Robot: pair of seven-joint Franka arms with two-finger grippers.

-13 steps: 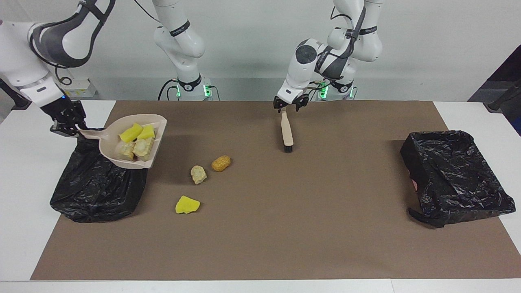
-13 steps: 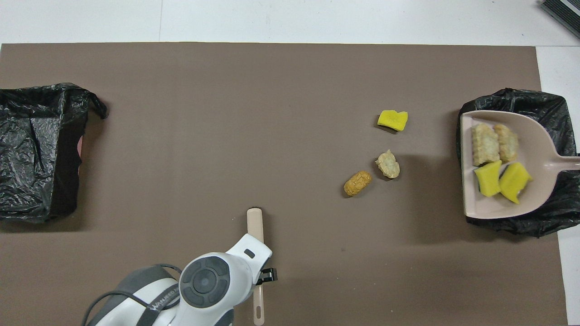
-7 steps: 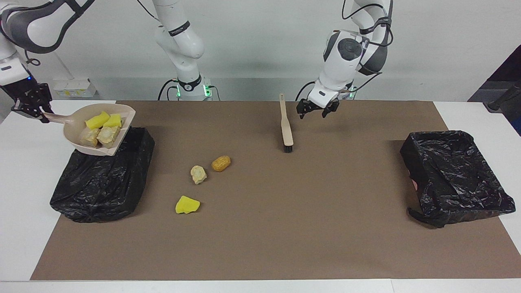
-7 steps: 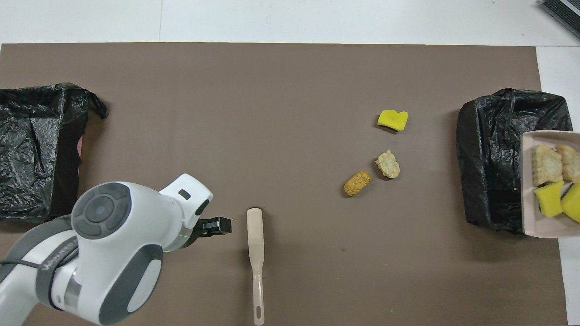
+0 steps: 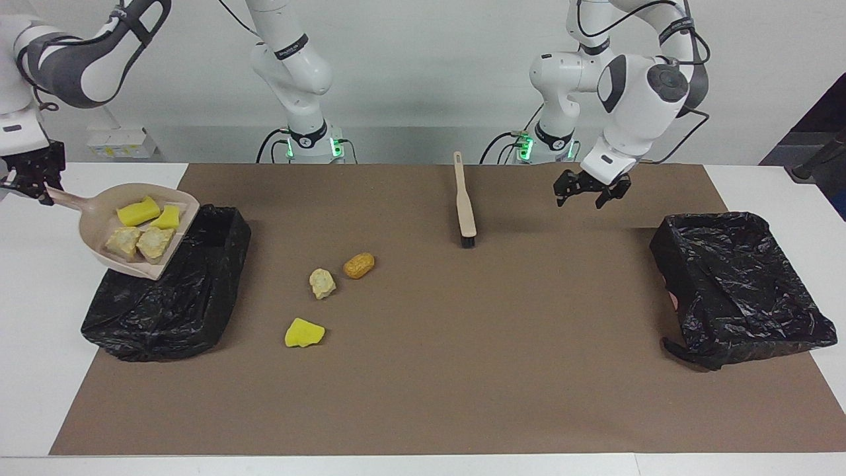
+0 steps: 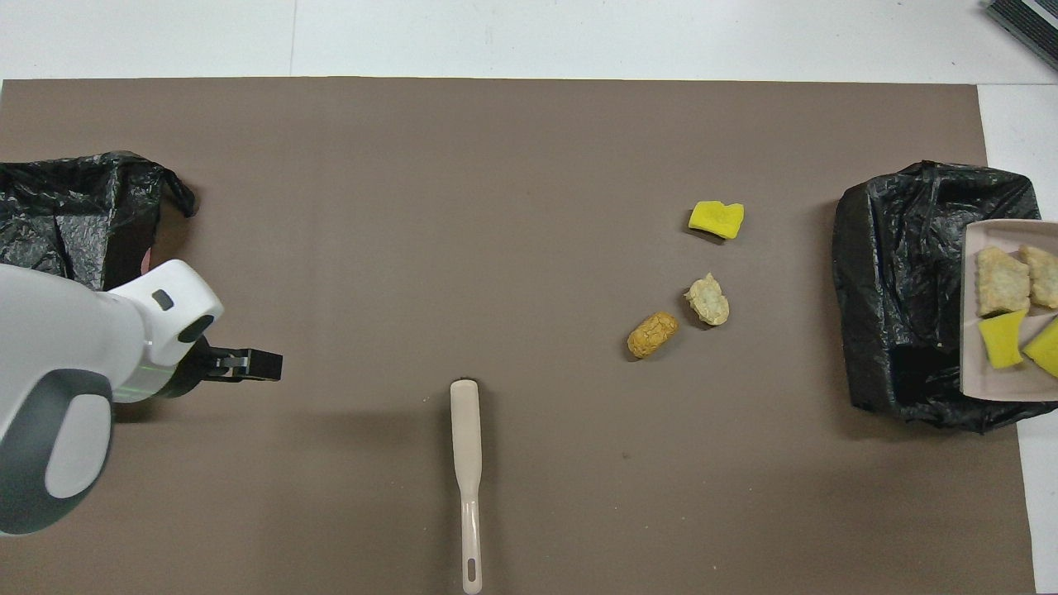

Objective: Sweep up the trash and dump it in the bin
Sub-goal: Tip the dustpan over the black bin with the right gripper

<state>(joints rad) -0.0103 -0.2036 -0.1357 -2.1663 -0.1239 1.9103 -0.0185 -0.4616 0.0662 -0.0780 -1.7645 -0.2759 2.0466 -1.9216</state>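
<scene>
My right gripper [image 5: 30,180] is shut on the handle of the beige dustpan [image 5: 99,221], held tilted over the black-lined bin [image 5: 165,304] at the right arm's end. In the pan lie two yellow sponge pieces [image 5: 137,211] and two cream chunks [image 5: 155,243]. On the mat lie a cream chunk [image 5: 322,283], an orange-brown lump [image 5: 358,265] and a yellow sponge piece [image 5: 304,332]. They also show in the overhead view: chunk [image 6: 707,299], lump [image 6: 652,334], sponge [image 6: 716,219]. My left gripper [image 5: 590,194] is open and empty in the air.
A beige hand brush [image 5: 464,205] lies on the brown mat [image 5: 462,370], handle toward the robots. A second black-lined bin [image 5: 733,284] stands at the left arm's end; the left gripper hangs over the mat between brush and this bin.
The left gripper has left the brush handle and swung toward the bin at its end. The right gripper drew the dustpan toward the table's end.
</scene>
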